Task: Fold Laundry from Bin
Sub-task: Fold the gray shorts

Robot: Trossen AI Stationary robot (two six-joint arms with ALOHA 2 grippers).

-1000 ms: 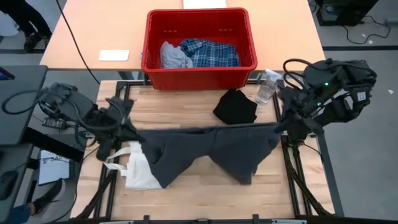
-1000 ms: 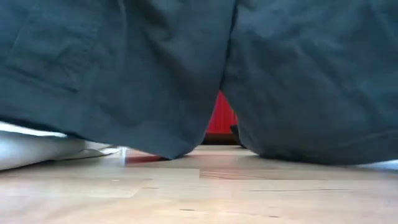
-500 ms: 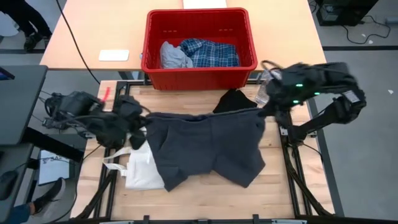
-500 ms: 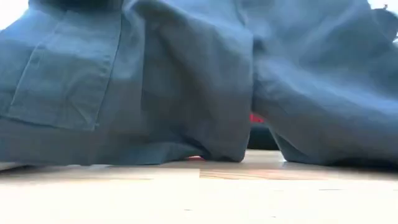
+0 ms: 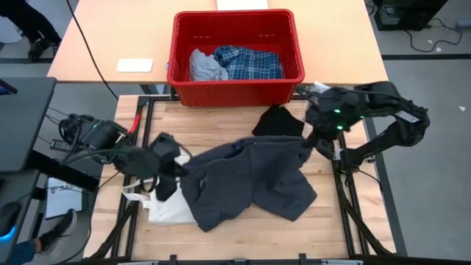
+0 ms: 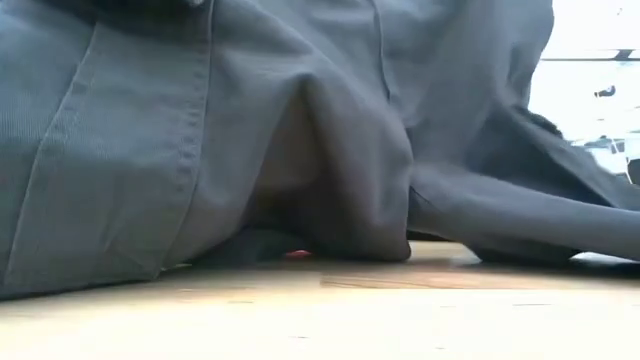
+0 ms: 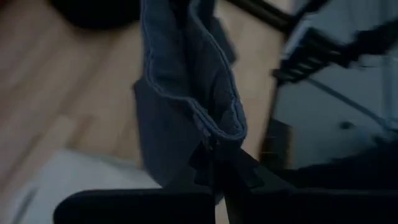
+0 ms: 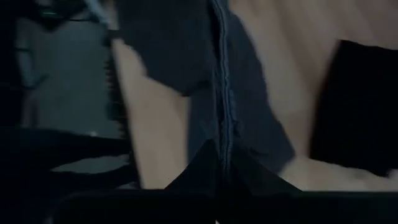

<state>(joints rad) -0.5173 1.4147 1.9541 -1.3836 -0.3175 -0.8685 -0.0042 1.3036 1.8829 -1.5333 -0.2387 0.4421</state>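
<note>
Sagging in soft, heavy folds across the middle of the pale wooden table, a dark grey garment hangs between the two arms. The left gripper has its fingers pinched tight on the left corner of the garment; its wrist view shows a stitched hem bunched into a narrow loop right at the fingertips. The right gripper, at the far right of the table, is likewise closed on the opposite corner, with a straight seam running down into its fingers. From table height the cloth fills most of the picture as thick twill with a double-stitched seam, its lower edge puddled on the wood.

A folded black piece lies flat beyond the garment, near the right gripper. A cream canvas tote bag lies partly under the garment's left side. Farther back, the red plastic bin, rectangular with a thick rim, holds a crumpled light grey piece beside a blue-and-white plaid shirt.
</note>
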